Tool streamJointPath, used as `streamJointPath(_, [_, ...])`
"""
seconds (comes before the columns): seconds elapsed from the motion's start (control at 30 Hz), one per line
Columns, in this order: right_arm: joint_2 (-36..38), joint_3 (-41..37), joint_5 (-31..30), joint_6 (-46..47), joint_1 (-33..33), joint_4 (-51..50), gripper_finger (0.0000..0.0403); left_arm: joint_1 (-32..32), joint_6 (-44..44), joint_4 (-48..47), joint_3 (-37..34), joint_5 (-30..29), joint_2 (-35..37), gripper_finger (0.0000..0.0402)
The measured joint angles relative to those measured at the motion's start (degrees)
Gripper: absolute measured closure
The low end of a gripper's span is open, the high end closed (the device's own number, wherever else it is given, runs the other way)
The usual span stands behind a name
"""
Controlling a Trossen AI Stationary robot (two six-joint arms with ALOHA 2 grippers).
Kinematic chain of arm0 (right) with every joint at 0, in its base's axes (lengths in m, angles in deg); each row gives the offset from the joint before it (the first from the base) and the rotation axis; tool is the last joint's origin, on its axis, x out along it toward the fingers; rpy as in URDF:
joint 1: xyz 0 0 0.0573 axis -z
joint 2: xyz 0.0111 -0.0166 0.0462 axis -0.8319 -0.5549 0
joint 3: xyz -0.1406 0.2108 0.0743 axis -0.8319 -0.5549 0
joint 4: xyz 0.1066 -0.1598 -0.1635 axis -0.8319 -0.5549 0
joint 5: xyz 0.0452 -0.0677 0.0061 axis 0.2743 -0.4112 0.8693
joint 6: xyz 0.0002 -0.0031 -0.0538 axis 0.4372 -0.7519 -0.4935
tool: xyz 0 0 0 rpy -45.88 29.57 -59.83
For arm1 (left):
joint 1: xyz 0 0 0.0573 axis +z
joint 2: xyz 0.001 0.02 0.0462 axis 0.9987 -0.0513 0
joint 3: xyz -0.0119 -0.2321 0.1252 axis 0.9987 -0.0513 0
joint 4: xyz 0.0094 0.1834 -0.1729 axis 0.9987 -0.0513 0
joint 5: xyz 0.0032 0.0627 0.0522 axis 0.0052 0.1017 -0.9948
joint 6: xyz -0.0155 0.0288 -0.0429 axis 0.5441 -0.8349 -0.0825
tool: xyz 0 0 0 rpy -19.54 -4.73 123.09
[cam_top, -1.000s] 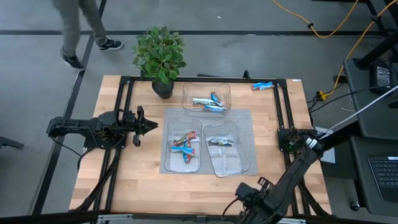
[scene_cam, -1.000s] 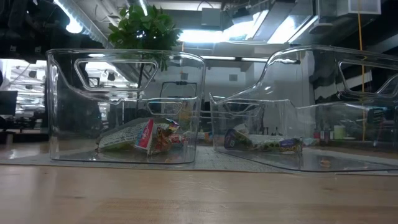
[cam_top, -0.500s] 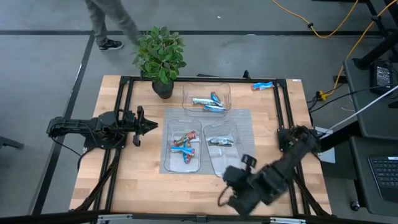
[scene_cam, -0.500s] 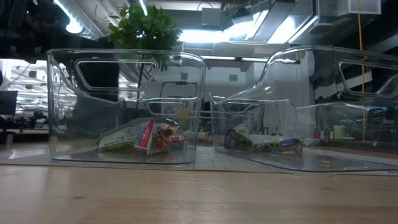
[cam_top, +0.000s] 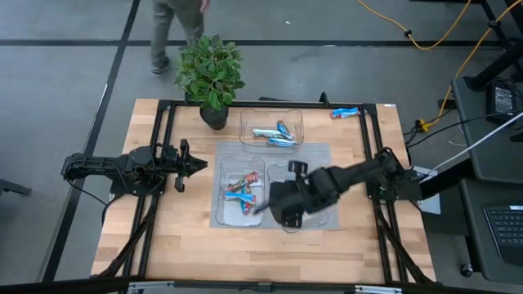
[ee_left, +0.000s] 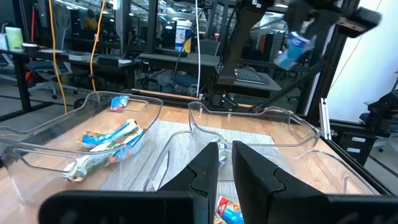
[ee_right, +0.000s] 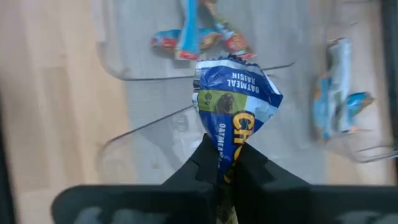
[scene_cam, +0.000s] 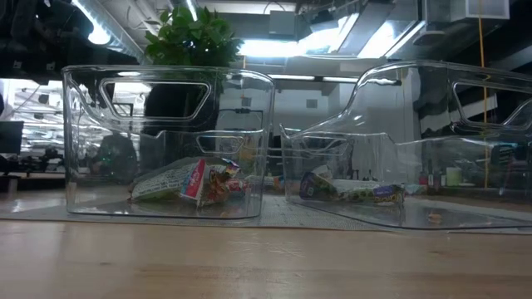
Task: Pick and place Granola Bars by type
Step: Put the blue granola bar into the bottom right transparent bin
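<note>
Blue granola bar (ee_right: 237, 118) pinched in right gripper (ee_right: 227, 160) above trays.

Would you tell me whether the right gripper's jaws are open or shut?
Shut: the right gripper pinches a blue granola bar above the clear trays.

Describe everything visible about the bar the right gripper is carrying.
The held bar is a crinkly foil-like wrapper, dark blue with a green band, white "OATMEAL RAISIN" lettering and yellow letters below. The right gripper is shut on its lower end, so the free end fans out beyond the fingertips. It hangs in the air above the clear trays, touching nothing else. From the left wrist view it shows as a small blue shape held high over the table.
</note>
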Motion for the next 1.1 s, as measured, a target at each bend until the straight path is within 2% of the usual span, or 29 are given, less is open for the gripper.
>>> streamJointPath(0.37, [1.1, -0.1, 0.2, -14.3, 9.4, 0.0, 0.0367, 0.0, 0.0, 0.0, 0.0, 0.0, 0.0, 0.0361])
streamJointPath(0.5, [4.7, -0.1, 0.2, -16.2, 12.5, 0.0, 0.0383, 0.0, 0.0, 0.0, 0.0, 0.0, 0.0, 0.0359])
streamJointPath(0.7, [13.6, -3.7, -2.8, -16.2, 15.9, 0.1, 0.0378, 0.0, 0.0, 0.0, 0.0, 0.0, 0.0, 0.0363])
streamJointPath(0.87, [23.9, -14.4, -3.6, -14.3, 17.5, 4.2, 0.0361, 0.0, 0.0, 0.0, 0.0, 0.0, 0.0, 0.0362])
streamJointPath(0.97, [31.5, -25.5, -2.7, -13.2, 17.5, 14.0, 0.0375, 0.0, 0.0, 0.0, 0.0, 0.0, 0.0, 0.0359])
streamJointPath(1.1, [39.9, -42.4, 4.1, -11.2, 17.4, 31.4, 0.0383, 0.0, 0.0, 0.0, 0.0, 0.0, 0.0, 0.0359])
